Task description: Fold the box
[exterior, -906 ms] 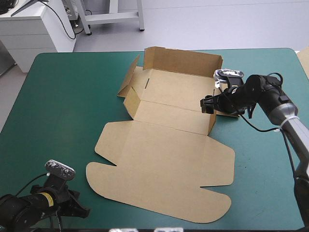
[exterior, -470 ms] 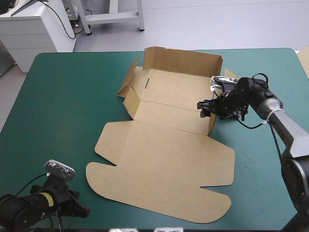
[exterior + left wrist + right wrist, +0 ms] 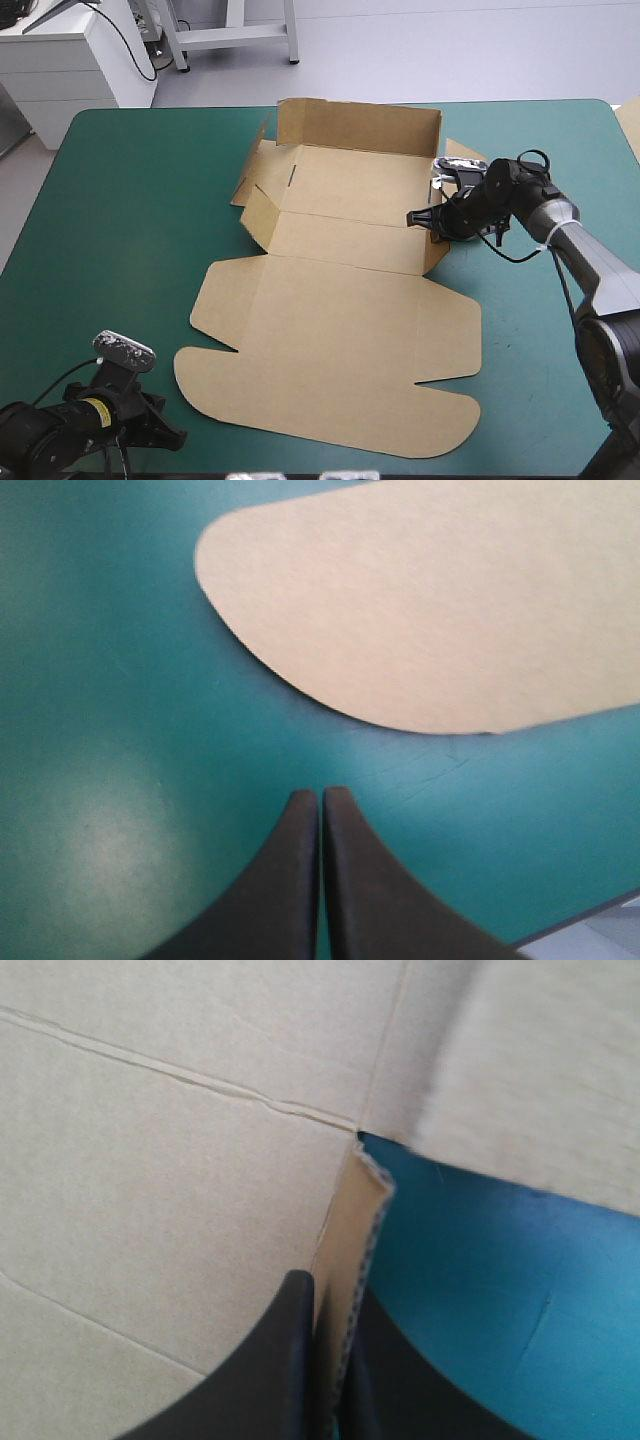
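1. Item: box [image 3: 340, 300], brown board, lying mid-worktop [image 3: 120, 200]. The far wall [image 3: 360, 125] is raised and the lid [image 3: 330, 370] lies flat toward the near edge.
2. Right end effector [image 3: 330, 1290]: clamped on the box's right side wall [image 3: 355, 1220] near its front corner, one black finger inside and one outside.
3. Left end effector [image 3: 320, 795]: fingers together and holding nothing. It sits over the teal-green cover at the near left corner, just short of the lid's rounded corner.
4. Step in hand, by judgement: turning the whole box counterclockwise on the worktop. Swing it round rather than dragging sideways. The sheet looks light and likely to slide, so you could bring the left end effector onto the lid to pin it.
5. Change from the earlier frames: the whole box has slid toward the worktop's left edge, and the right end effector has moved with it. The left end effector has not moved.
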### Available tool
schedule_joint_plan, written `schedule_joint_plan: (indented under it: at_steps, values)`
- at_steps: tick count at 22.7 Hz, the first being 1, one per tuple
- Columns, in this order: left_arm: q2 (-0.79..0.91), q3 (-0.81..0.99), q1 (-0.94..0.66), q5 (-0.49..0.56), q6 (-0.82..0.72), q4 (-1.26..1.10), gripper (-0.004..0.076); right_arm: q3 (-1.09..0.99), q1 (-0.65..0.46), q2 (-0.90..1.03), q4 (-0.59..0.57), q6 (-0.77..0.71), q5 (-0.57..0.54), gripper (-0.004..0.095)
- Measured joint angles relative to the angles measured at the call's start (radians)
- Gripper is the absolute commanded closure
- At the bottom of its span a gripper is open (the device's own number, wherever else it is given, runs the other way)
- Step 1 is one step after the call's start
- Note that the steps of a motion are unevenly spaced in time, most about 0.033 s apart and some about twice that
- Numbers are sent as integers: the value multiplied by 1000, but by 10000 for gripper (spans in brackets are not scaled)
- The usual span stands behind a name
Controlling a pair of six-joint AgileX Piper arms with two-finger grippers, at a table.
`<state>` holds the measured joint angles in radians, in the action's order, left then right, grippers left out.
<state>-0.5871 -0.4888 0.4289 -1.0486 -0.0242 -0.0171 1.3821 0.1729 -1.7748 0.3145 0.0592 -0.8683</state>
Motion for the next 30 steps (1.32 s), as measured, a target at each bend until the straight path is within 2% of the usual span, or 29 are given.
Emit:
schedule_joint_plan:
  at_steps: [5, 9, 11, 15, 19, 25, 30]
  values:
    - [0, 0, 0, 0, 0, 0, 731, 48, 0, 0, 4, 72, -15, 927]
    - [0, 0, 0, 0, 0, 0, 731, 132, 0, 0, -4, 260, -65, 929]
    - [0, 0, 0, 0, 0, 0, 731, 171, 0, 0, -24, 401, -83, 929]
    - [0, 0, 0, 0, 0, 0, 731, 193, 0, 0, -45, 617, -88, 929]
    - [0, 0, 0, 0, 0, 0, 731, 194, 0, -10, -46, 794, -32, 929]
    - [0, 0, 0, 1, 0, 0, 731, 194, 19, -57, -49, 958, 56, 929]
    - [0, 0, 0, 1, 0, 0, 731, 194, 95, -104, -49, 1134, 135, 929]
